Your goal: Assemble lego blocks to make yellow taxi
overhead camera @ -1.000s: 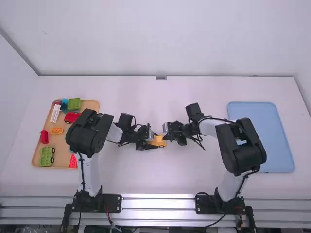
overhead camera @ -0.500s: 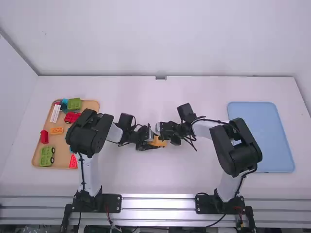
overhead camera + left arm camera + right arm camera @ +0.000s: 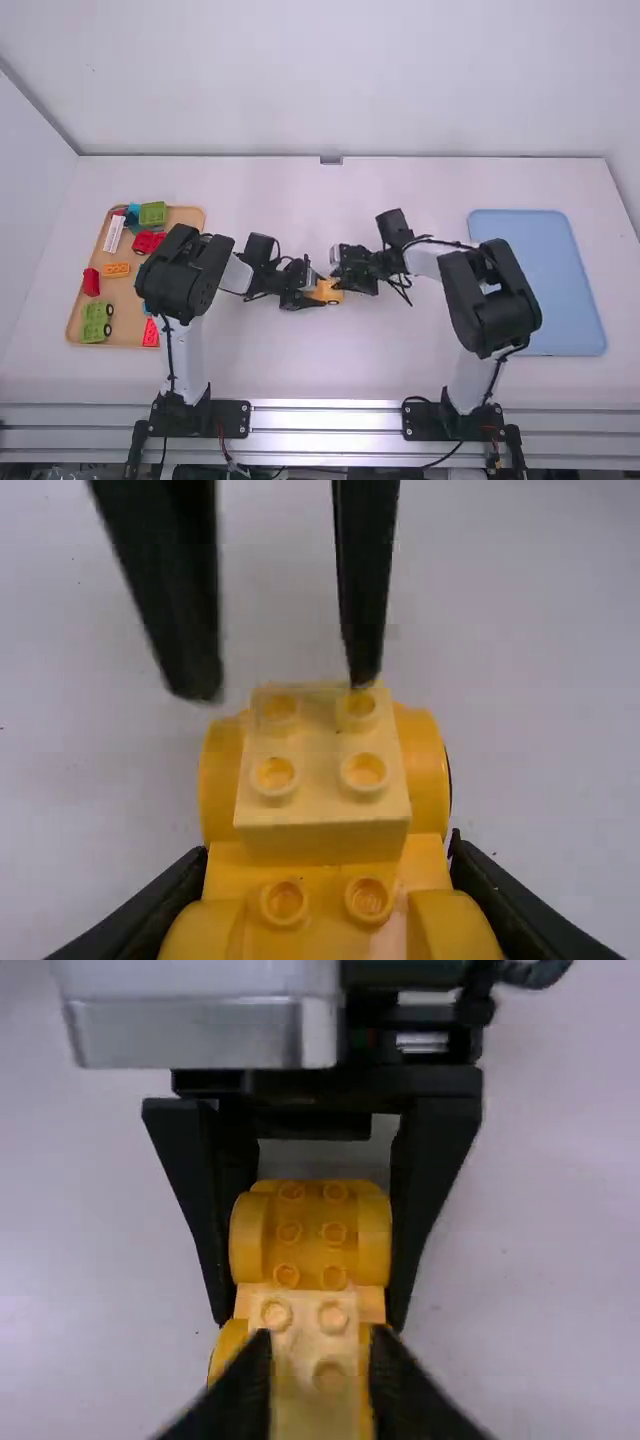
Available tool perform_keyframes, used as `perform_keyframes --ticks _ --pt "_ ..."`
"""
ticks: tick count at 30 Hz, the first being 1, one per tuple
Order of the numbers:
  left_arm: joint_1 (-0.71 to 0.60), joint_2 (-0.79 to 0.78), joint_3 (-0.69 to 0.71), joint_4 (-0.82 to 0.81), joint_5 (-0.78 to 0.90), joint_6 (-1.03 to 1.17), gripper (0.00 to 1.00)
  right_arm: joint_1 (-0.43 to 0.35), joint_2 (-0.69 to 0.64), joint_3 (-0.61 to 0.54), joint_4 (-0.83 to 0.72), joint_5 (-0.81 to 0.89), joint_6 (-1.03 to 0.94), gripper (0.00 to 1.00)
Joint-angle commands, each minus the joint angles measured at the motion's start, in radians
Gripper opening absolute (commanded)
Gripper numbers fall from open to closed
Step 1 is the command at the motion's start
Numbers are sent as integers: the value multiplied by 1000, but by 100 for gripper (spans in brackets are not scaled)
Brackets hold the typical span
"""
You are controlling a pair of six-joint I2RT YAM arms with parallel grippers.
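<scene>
Over tbl [image 3: 330,360], L end effector [image 3: 318,293] grips yellow car [image 3: 322,820], R end effector [image 3: 335,275] spread nearby.

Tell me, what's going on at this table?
The robot is building a yellow toy car. The left pincer grips the yellow car body by its sides, and a paler yellow block sits on top. The right pincer is at that block, its fingers apart. More coloured blocks lie in the wooden tray beyond the left arm.
</scene>
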Motion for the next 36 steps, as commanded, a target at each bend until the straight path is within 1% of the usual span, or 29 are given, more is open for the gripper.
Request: perform_keyframes --ticks 1,2,5,8,10,11,13,17,19,23,24,27,29,30,31,33,36 --pt "-3 23 -13 -23 -50 -18 34 -27 -89 27 -6 -125 3 62" --pt "-4 23 -13 -23 -50 -18 35 -34 -103 26 -7 -123 4 99" --pt "-3 23 -13 -24 -50 -18 41 -52 -148 20 -34 -81 3 99" --pt "-4 23 -13 -23 -50 -18 42 -50 -165 19 -56 -72 7 99" --pt "-3 23 -13 -24 -50 -18 51 -54 -165 19 -56 -80 8 99" --pt "-4 23 -13 -24 -50 -18 58 -54 -165 19 -56 -79 7 98" --pt "-4 23 -13 -24 -50 -19 99 -52 -165 19 -42 -80 31 98" --pt "-4 10 -13 -28 -50 -55 99 -51 -165 19 6 -68 114 99" --pt "-4 -16 -13 -48 -52 -79 99 -59 -165 19 6 -73 107 99" --pt "-3 -85 -13 -127 -86 -60 99 -65 -165 19 3 -71 104 98" --pt "-3 -137 -13 -182 -144 -63 99 -62 -165 19 3 -72 104 99" --pt "16 -257 -13 -311 -227 -80 99 -68 -165 19 4 -71 104 99" --pt "63 -452 -11 -480 -317 -136 99 -76 -165 19 1 -71 104 99" --pt "71 -480 -11 -499 -332 -148 99 -77 -165 19 1 -72 104 98" --pt "93 -567 -10 -549 -370 -187 99 -79 -165 19 1 -75 103 99" --pt "121 -692 -11 -601 -431 -266 99 -76 -165 19 3 -79 103 98" --pt "134 -832 -11 -673 -520 -406 99 -58 -165 19 18 -79 104 99"
